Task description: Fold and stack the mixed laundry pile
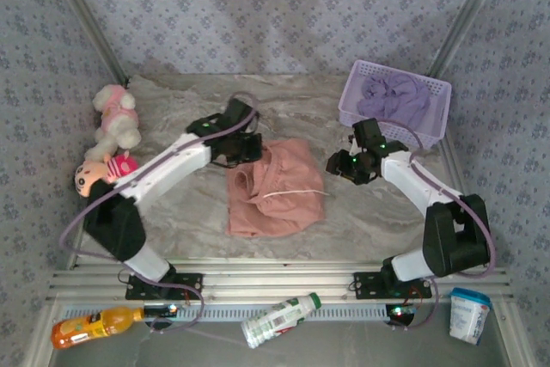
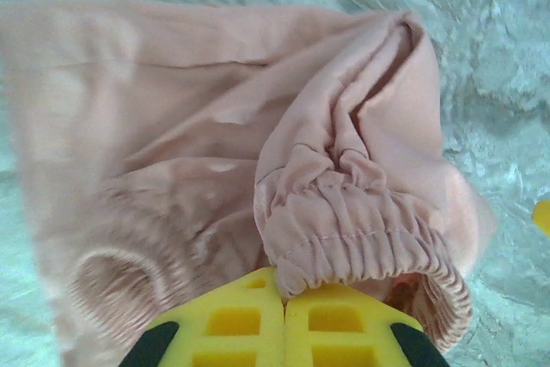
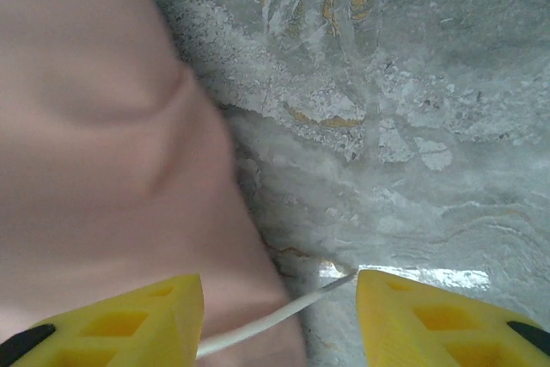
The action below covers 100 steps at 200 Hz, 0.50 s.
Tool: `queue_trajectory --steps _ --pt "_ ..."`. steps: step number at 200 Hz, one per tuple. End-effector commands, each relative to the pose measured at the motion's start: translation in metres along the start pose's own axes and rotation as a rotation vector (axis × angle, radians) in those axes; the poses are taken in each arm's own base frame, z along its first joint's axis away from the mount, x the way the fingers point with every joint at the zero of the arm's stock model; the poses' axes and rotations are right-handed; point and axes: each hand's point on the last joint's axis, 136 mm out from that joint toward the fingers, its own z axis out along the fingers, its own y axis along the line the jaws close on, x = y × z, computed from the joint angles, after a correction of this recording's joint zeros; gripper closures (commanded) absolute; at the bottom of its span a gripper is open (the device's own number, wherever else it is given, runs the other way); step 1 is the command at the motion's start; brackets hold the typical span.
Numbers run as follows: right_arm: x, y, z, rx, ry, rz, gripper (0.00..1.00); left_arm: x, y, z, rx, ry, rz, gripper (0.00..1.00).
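Left claw (image 2: 284, 296) on shorts (image 2: 172, 126) leg cuff edge

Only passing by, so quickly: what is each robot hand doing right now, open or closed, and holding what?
Left hand: closed on the pink shorts.
Right hand: open, holding nothing.

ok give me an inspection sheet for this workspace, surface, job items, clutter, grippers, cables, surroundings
surface: grey marbled table, bare around the garment
job's things: salmon-pink shorts crumpled at centre, white drawstring trailing off their right edge; lavender shirt bunched inside the mesh basket, far right
clutter: plush toys at far left; orange drink bottle, white bottle and white tub on the near ledge
grippers: left gripper shut on the shorts' elastic leg cuff; right gripper open, drawstring end below its fingers
cables: lilac cables looping along both arms, not on the garments
surroundings: patterned walls on three sides
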Motion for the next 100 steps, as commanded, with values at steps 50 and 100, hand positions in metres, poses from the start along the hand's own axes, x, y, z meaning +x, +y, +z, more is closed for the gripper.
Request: queue_trajectory --steps 50,100 --pt "-0.009 0.028 0.010 -0.015 0.025 -0.081 0.45 0.055 0.123 0.047 -0.219 0.136 -0.089 1.00" --pt "-0.007 0.069 0.011 -0.052 0.039 -0.179 0.45 0.037 0.125 0.055 -0.270 0.159 -0.049 1.00"
